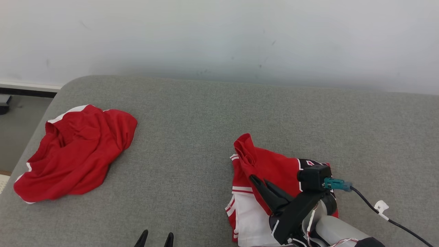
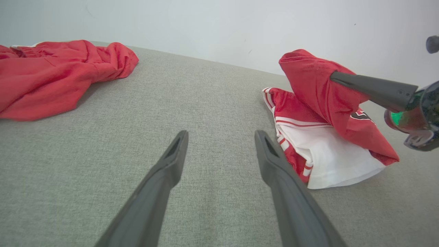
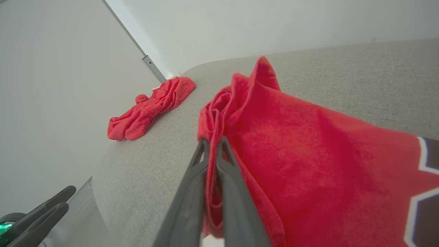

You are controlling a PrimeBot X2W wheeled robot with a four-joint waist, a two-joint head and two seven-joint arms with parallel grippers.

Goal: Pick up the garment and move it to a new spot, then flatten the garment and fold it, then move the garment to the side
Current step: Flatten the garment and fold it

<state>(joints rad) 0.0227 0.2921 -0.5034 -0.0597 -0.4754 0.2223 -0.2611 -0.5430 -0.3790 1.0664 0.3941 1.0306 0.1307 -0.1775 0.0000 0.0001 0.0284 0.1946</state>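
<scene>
On the right part of the grey counter (image 1: 205, 113) lies the red-and-white garment (image 1: 271, 164), partly folded, with its long side running from my near edge toward the wall. My right pincer (image 1: 259, 179) is pressed together on a raised red fold at the garment's far left corner, so this arm is the nearer one. My left pincer (image 1: 157, 234) hangs spread and empty, and the garment lies to its right, apart from it. Another red cloth (image 1: 75, 151) rests well apart, at the left.
</scene>
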